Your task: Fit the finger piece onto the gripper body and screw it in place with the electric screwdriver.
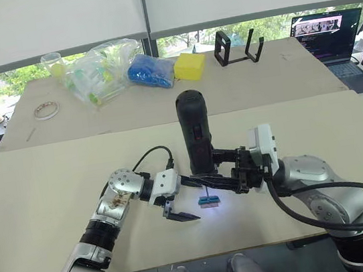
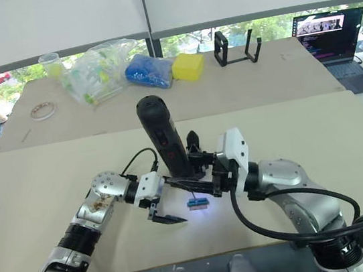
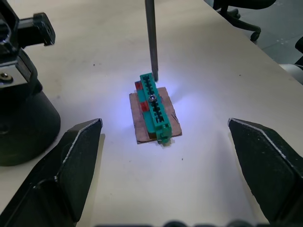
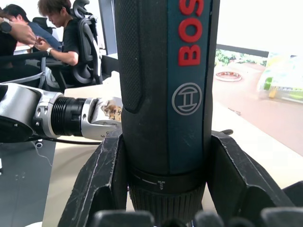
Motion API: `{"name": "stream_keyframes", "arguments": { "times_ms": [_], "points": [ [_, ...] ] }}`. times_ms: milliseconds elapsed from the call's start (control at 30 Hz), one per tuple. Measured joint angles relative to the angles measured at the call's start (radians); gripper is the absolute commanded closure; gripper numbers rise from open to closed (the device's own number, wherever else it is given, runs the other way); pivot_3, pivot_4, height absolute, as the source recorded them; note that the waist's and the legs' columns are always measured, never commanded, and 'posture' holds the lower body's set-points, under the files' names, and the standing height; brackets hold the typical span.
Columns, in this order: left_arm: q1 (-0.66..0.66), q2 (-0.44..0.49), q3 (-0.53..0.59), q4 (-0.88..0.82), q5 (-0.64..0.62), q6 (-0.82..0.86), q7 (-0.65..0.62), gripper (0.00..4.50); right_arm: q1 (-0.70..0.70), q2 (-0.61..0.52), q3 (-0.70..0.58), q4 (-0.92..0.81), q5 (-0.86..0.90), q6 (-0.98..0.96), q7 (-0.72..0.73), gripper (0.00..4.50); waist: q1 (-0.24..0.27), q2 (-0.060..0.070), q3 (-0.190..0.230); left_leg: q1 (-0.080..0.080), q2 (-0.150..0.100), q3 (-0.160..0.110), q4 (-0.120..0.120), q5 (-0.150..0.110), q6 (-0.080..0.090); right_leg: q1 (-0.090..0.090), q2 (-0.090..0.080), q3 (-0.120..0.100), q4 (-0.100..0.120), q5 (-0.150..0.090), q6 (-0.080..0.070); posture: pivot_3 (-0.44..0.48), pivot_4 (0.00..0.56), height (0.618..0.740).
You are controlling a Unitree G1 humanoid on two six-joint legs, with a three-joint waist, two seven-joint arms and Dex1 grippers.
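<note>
- My right pincer (image 1: 208, 173) clamps the screwdriver (image 1: 195, 134) upright; its bit hovers just off the green block (image 3: 154, 106).
- Left pincer (image 1: 178, 209) hangs spread apart.
- I'd keep the bit vertical.

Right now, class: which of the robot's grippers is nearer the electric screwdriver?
Right. The right gripper is clamped around the electric screwdriver; the left gripper hangs open beside its bit, not touching.

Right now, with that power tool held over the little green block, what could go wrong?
The screwdriver is held upright by the right gripper, and its thin bit has yet to meet the small green block; the bit could slip off. The block lies loose on the table just beyond the tips of the left gripper's open fingers, so it might spin or slide. The gripper body stands close by and could get bumped.
</note>
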Motion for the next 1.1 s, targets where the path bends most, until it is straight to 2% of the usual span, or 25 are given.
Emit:
{"name": "stream_keyframes", "arguments": {
  "times_ms": [1100],
  "points": [
    [0.000, -0.001, 0.000, -0.020, 0.000, 0.014, 0.019, 0.00, 0.002, 0.007, 0.007, 0.027, -0.030, -0.032, 0.027, 2.59, 0.000, 0.000, 0.000, 0.000, 0.000, 0.000, 0.000, 0.000, 0.000, 0.000, 0.000, 0.000, 0.000, 0.000, 0.000, 0.000, 0.150, 0.740]
  ]
}}
